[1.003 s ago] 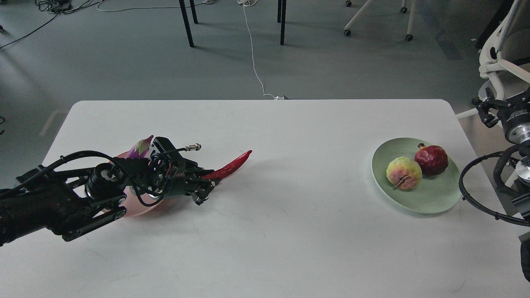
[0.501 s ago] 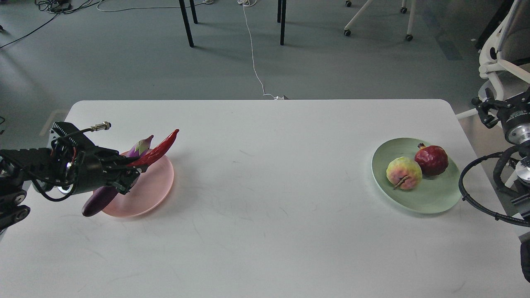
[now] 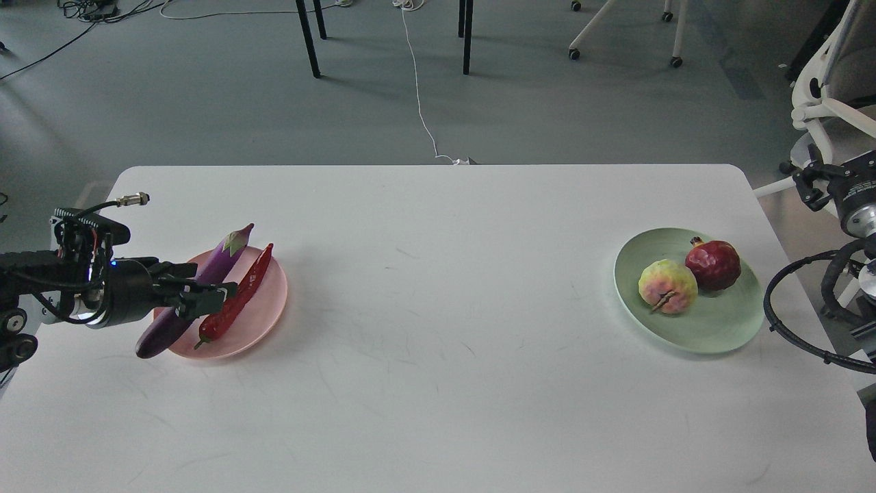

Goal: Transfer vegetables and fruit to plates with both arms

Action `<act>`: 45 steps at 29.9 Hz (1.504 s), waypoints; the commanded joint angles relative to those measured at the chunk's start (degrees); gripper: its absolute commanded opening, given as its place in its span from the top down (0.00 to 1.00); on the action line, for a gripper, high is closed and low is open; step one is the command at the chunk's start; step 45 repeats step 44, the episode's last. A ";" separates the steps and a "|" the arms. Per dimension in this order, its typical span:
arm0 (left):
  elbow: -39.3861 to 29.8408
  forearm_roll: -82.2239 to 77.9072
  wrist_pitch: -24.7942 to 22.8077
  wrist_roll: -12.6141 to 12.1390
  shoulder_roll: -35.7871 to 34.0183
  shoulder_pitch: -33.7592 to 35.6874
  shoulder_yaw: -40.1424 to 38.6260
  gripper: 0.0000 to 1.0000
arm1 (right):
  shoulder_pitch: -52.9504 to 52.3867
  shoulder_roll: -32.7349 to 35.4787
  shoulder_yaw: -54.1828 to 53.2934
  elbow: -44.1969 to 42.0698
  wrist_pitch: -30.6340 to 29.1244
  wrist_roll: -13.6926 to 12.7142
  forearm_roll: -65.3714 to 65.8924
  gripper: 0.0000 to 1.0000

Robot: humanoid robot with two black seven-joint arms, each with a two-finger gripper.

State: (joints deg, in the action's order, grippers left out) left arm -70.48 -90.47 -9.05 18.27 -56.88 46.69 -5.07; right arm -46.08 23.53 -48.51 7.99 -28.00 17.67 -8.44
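Observation:
The pale pink plate (image 3: 267, 305) sits at the table's left. The purple eggplant (image 3: 205, 277) lies across it, with its dark end hanging over the near-left rim. The red chili pepper (image 3: 239, 298) lies on the plate beside the eggplant. My left gripper (image 3: 202, 291) is low over the plate's left side, its fingers spread, with one fingertip right at the chili. The mint green plate (image 3: 712, 332) at the right holds the pomegranate (image 3: 714, 263) and the yellow-pink lumpy fruit (image 3: 668, 286). My right arm's end (image 3: 818, 185) is off the table's right edge, dark and partly cropped.
The white table (image 3: 438, 356) stretches between the two plates. Black cable loops (image 3: 787, 322) of the right arm hang by the green plate's right rim. A white office chair (image 3: 835, 96) stands behind the right arm, and table legs and cords are on the floor beyond.
My left gripper carried the chili from the table's middle leftward to the pink plate. The chili now lies on the plate, and the fingers have spread and drawn back left. My right arm shifted slightly.

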 commanded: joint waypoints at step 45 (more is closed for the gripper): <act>37.43 105.58 -13.36 -3.41 33.41 -1.86 -37.20 0.02 | -7.53 0.02 0.35 0.36 0.00 -4.48 0.00 0.01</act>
